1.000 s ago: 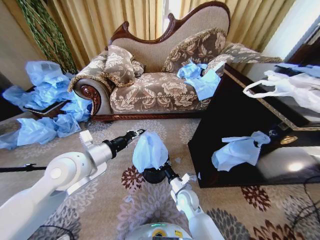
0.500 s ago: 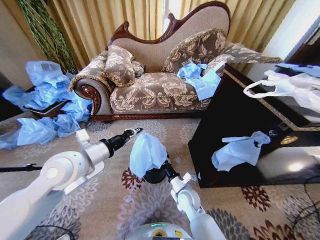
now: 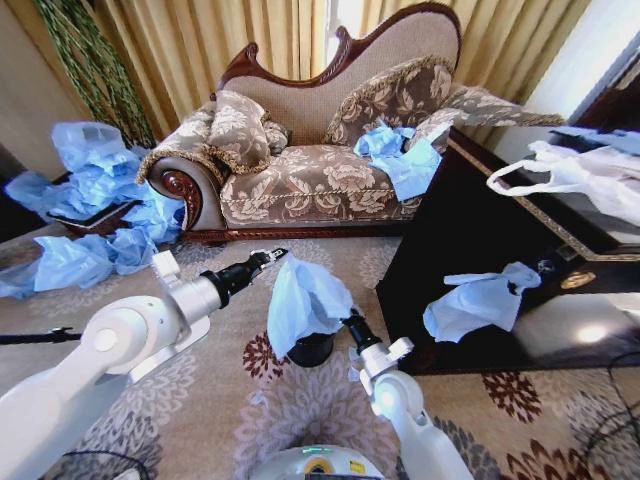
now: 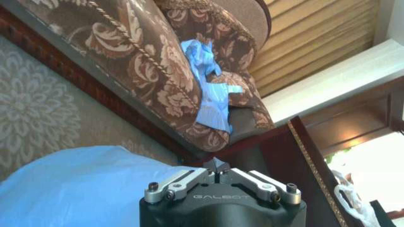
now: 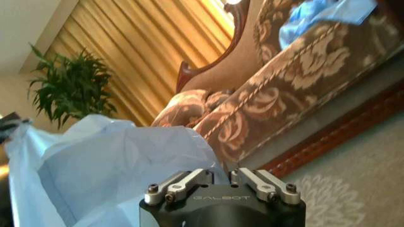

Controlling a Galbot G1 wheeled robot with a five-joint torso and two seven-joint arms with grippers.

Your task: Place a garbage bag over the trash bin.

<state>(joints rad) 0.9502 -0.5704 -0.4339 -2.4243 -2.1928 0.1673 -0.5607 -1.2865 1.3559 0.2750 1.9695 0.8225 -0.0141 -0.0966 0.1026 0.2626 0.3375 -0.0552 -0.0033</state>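
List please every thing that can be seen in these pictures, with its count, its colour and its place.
garbage bag: one, light blue, draped over the bin on the carpet
trash bin: one, black, under the bag, lower part showing
sofa: one, brown floral, behind the bin
loose blue bags: several, light blue, on the sofa seat, piled on the floor beside the sofa, one on the dark table
dark table: one, glossy dark brown, beside the sofa
white bag with handles: one, on the table's far part
plant: one, green, near the curtains
left gripper: shut, at the bag's upper edge
right gripper: closing on the bag's side
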